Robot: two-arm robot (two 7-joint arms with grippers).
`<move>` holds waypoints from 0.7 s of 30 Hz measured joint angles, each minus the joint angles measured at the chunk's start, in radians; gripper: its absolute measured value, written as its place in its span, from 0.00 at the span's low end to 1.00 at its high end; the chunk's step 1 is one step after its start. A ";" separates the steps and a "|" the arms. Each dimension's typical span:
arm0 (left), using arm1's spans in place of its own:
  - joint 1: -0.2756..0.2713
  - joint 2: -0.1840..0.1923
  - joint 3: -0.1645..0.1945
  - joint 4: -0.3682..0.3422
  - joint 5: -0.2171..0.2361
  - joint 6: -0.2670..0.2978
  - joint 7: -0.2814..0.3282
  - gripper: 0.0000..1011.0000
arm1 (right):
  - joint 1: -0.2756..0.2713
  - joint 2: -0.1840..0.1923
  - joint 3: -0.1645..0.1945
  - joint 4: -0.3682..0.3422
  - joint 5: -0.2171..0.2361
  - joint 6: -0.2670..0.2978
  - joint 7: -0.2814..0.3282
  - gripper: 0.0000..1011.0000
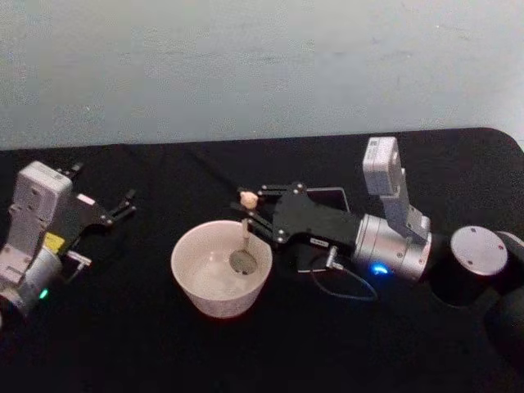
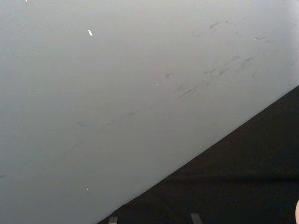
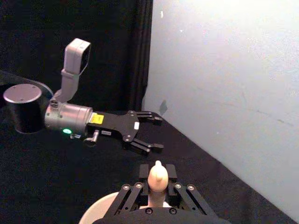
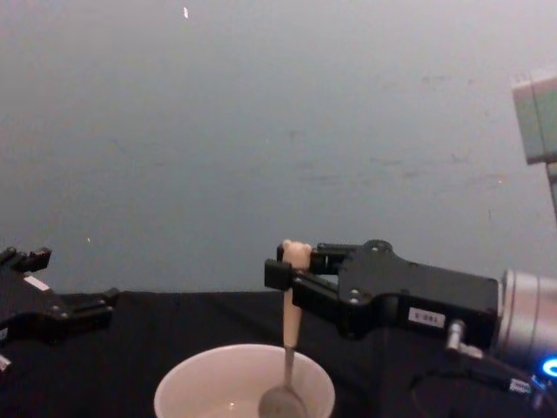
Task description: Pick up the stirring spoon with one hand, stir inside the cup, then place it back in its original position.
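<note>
One stirring spoon (image 1: 245,236), one cup (image 1: 219,301), left hand (image 1: 105,183), right hand (image 1: 249,205)

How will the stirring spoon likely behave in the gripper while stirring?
The stirring spoon looks stiff: its thin shaft hangs straight from the right gripper into the cup. Probably light, being so slender. Pinched just below its rounded head, it might pivot if its tip drags the cup's floor. The left gripper sits parked leftward.

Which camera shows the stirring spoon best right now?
The chest view: the stirring spoon shows side-on in full, bear head in the right end effector, bowl down in the cup. The head view foreshortens it from above; the right wrist view catches its bear top.
</note>
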 joint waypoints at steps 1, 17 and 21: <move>0.000 0.000 0.000 0.000 0.000 0.000 0.000 0.99 | -0.003 0.003 0.000 -0.005 0.001 0.001 0.001 0.21; 0.000 0.000 0.000 0.000 0.000 0.000 0.000 0.99 | -0.036 0.007 -0.041 -0.077 0.027 0.026 0.030 0.21; 0.000 0.000 0.000 0.000 0.000 0.000 0.000 0.99 | -0.017 -0.014 -0.051 -0.052 0.027 0.022 0.031 0.21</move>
